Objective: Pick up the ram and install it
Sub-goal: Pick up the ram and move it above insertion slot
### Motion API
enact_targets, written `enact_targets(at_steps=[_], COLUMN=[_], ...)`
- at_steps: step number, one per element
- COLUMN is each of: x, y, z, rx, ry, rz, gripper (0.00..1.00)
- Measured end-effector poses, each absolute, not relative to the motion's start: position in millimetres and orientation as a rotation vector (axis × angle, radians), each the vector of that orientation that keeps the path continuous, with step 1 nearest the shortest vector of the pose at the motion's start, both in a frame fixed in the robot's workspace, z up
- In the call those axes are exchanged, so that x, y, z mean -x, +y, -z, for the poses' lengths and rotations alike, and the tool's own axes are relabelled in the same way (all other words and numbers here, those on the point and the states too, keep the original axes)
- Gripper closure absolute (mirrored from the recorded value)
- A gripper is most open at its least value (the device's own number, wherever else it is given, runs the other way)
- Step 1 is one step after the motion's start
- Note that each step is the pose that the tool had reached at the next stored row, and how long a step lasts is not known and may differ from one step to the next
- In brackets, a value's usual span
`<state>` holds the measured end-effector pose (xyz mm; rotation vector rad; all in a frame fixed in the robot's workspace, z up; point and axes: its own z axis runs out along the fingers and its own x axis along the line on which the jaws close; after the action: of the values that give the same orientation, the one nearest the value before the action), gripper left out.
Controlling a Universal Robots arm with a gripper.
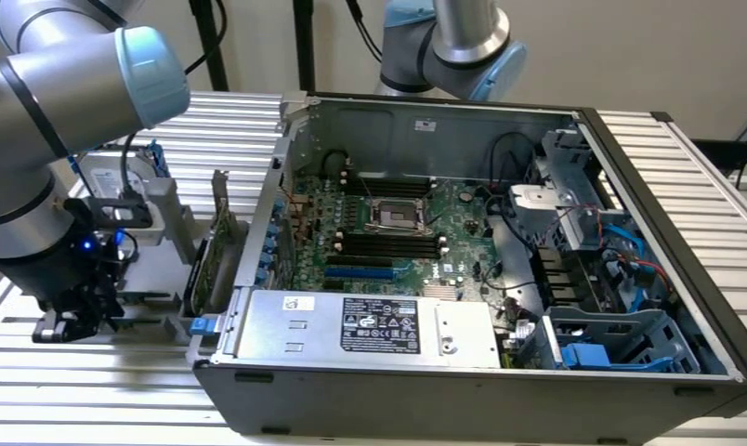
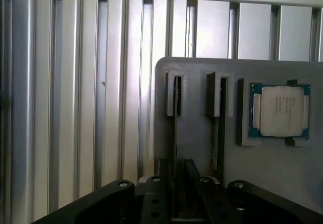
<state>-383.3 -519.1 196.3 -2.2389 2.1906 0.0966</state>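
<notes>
Gripper (image 2: 176,167) astride the ram (image 2: 175,133) in its holder, at the lower left of the exterior view.
The jaws stand apart, one on each side of the thin green stick, not yet clamped. I judge a good grasp needs them centred on its flat faces, closing squarely and kept upright so it cannot bind in the slot. Counted outward: two sticks in the grey holder (image 2: 197,108), the second stick (image 2: 220,118) just beside, one processor chip (image 2: 280,110), the slatted surface (image 2: 70,82), one open computer case (image 1: 473,390).
</notes>
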Motion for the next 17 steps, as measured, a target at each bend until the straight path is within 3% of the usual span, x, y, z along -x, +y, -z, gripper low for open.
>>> enact_targets(at_steps=[7, 9, 10, 17], x=[382.5, 382.5, 382.5, 382.5], y=[-519.0, -519.1, -519.0, -519.1], z=[-196.2, -196.2, -196.2, -196.1], rx=[2.239, 2.239, 2.239, 2.239], ry=[2.191, 2.191, 2.191, 2.191], rz=[-0.097, -0.097, -0.097, -0.097], gripper=[0.73, 0.75, 0.82, 0.86])
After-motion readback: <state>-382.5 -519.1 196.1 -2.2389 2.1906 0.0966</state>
